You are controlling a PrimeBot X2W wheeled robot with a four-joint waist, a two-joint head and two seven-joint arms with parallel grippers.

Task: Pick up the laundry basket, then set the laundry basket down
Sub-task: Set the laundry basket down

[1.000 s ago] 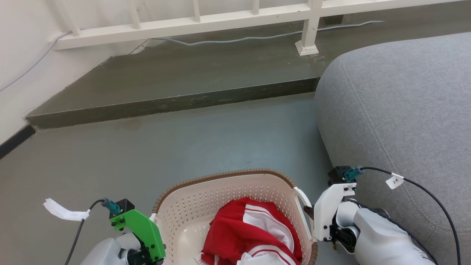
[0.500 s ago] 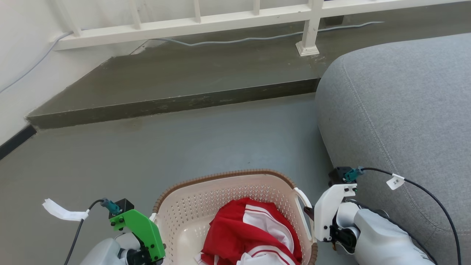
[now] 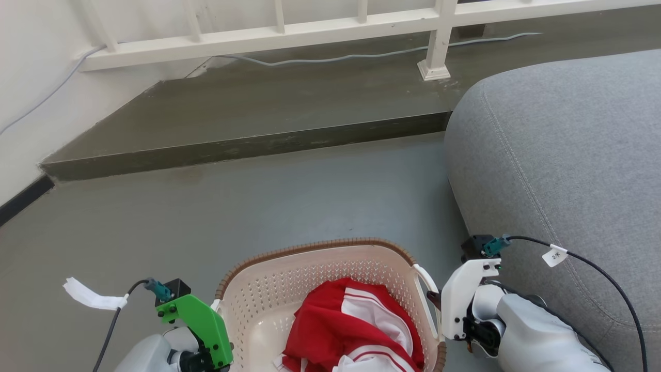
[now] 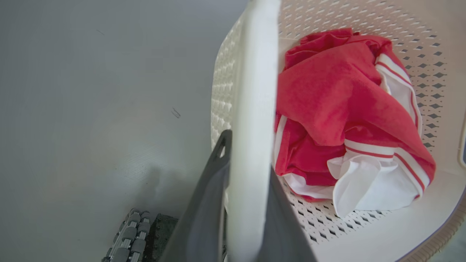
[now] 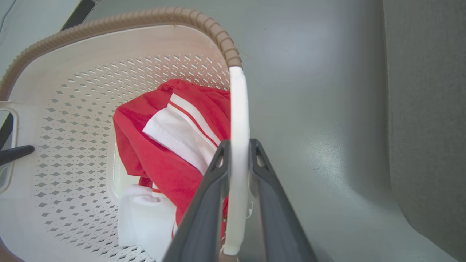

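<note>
Laundry basket [image 3: 315, 244]: low in the head view, on or just over the grey floor [image 3: 268, 201], between the two arms and just left of the grey sofa [image 3: 557, 155]. I cannot tell whether its base touches the floor.

Left gripper [image 4: 247, 160]: clenched on the white left handle [image 4: 255, 83], one finger outside the bar, one inside the basket.

Load: a red and white garment [image 3: 356, 325], bunched toward the middle and right.

Right gripper [image 5: 239, 145]: clamped on the white right handle [image 5: 238, 109], fingers either side of the bar.

Step in hand (judged): carrying or lowering with both arms.
- Move both wrists at the same rate and height so the rim stays level.
- Hold the spacing between the arms constant, or the thin handles will twist or slip.
- Stay clear of the sofa edge on the right.
- Release only once the base bears fully on the floor.

Orientation: upright, opening up, rim about level. The handle-to-handle line runs left to right across the robot. This is probably the long axis, but the near end is cut off, so unconfirmed.
</note>
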